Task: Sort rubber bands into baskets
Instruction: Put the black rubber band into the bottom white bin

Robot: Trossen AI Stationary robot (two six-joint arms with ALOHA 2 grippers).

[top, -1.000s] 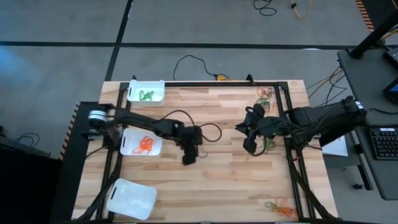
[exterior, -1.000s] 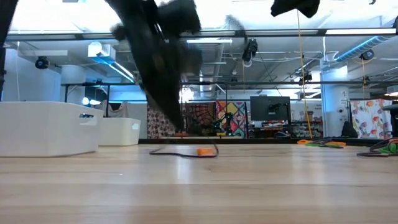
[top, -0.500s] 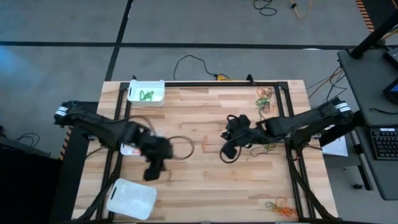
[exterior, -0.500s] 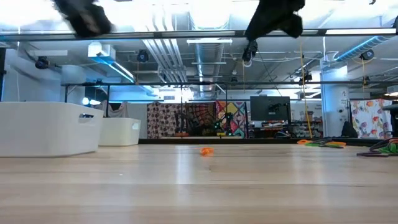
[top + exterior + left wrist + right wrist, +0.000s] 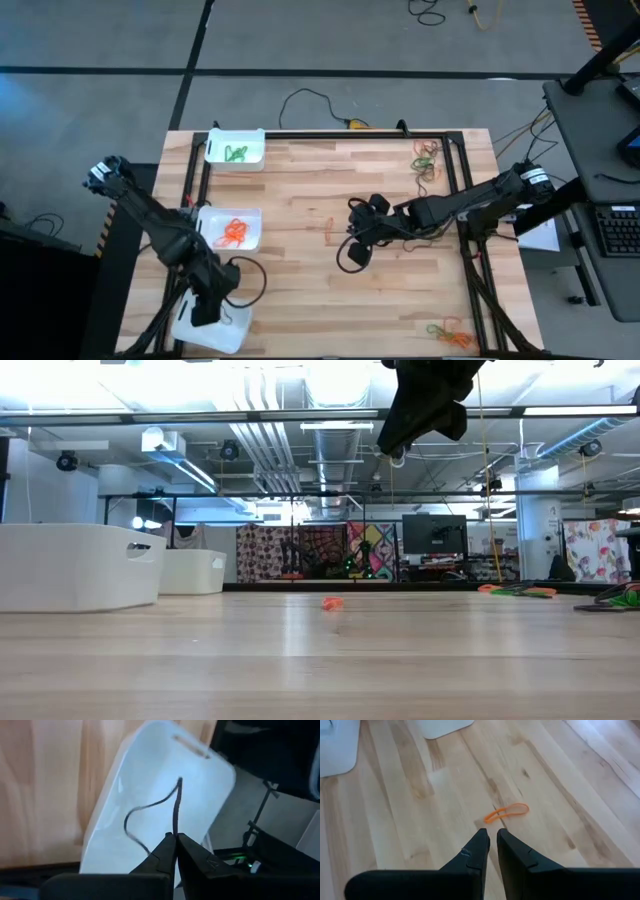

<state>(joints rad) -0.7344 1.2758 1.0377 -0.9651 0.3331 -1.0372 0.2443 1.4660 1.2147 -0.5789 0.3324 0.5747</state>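
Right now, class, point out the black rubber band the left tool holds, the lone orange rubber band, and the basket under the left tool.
black rubber band (image 5: 176,810): left wrist view, straight strand.
orange rubber band (image 5: 507,812): right wrist view, loop middle.
basket (image 5: 202,785): left wrist view, bare floor.

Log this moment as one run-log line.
left gripper: shut on thin black rubber band over empty white plastic basket | right gripper: nearly shut, empty, above lone orange rubber band on wooden table
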